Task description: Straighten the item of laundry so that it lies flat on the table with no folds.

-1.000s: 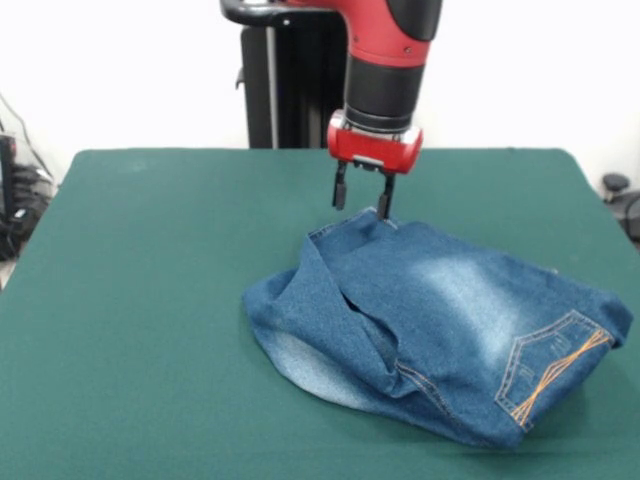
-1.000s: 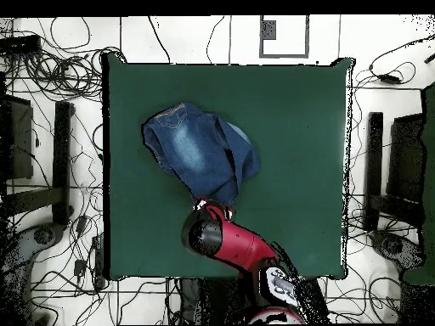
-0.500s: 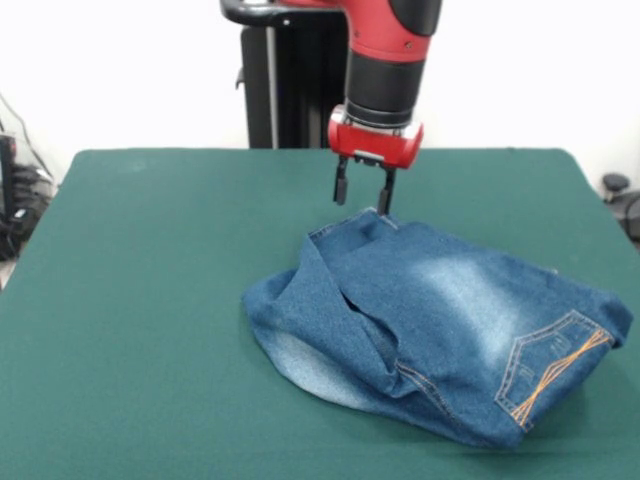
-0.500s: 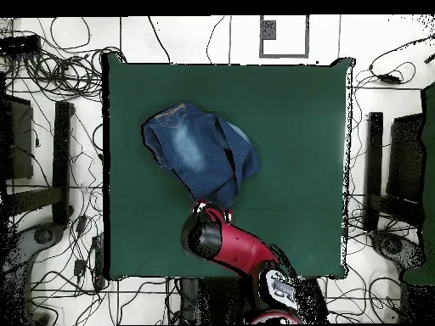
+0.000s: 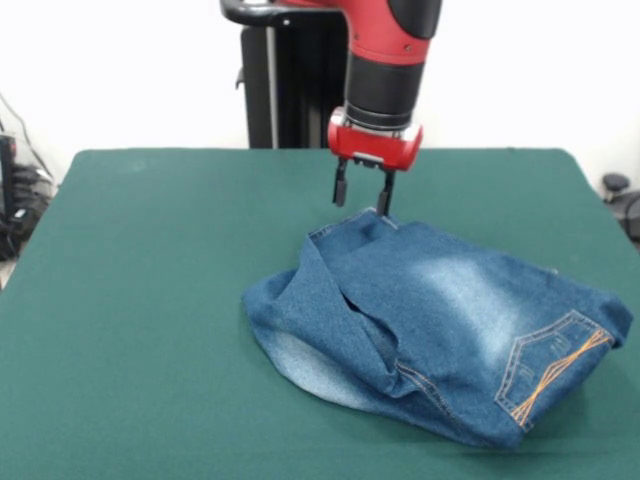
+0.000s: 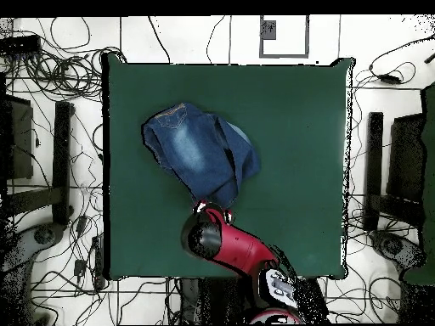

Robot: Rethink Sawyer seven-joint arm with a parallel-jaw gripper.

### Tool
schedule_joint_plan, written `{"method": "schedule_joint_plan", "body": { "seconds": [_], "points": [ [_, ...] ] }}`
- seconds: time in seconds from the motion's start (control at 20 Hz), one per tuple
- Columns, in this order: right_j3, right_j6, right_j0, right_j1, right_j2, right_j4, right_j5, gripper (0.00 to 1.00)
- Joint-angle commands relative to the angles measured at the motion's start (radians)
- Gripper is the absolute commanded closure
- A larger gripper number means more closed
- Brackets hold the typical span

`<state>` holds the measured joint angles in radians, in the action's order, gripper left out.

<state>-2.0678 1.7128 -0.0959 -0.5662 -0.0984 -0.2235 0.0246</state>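
While the gripper (image 5: 362,197) hangs parted, the bunched jeans (image 5: 440,325) stretch diagonally toward the pocket corner.

No readable text, label or number anywhere.

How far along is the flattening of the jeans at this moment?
Little looks done: the jeans lie bunched on the table, with a flap folded over on the side near the table's middle. In hand: the gripper hangs open just above their far corner, holding nothing. Left: gripping an edge, pulling the folds out and spreading the jeans flat.
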Motion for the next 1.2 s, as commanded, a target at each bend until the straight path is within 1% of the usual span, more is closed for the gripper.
{"method": "schedule_joint_plan", "body": {
  "seconds": [0.05, 1.2],
  "points": [
    [-0.034, 0.3, 0.005, 0.063, 0.099, -0.065, 0.059, 0.0],
    [-0.052, 0.307, 0.006, 0.058, 0.082, -0.067, 0.065, 0.0]
  ]
}}
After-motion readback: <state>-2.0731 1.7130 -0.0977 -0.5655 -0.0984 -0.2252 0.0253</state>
